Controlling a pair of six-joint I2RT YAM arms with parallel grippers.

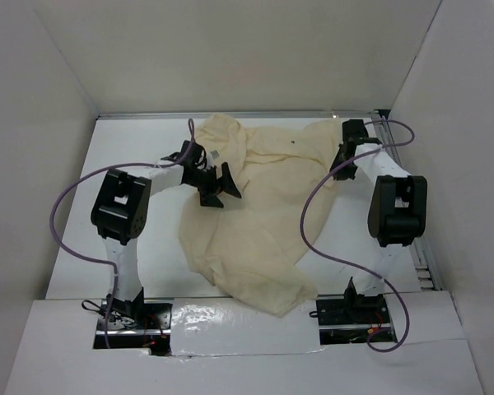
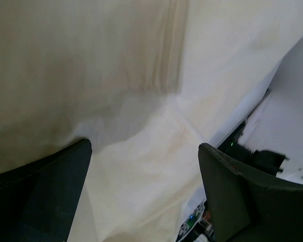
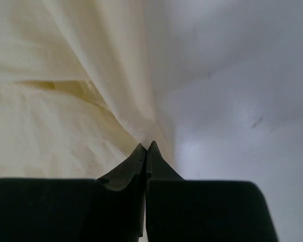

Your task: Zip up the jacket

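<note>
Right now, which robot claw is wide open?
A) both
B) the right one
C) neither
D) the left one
D: the left gripper has its fingers far apart over the jacket, while the right gripper has its tips pressed together at the jacket's edge.

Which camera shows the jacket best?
The top view: it shows the whole jacket spread out. The left wrist view shows only cloth below the open left pincer; the right wrist view, just an edge pinched by the right pincer.
</note>
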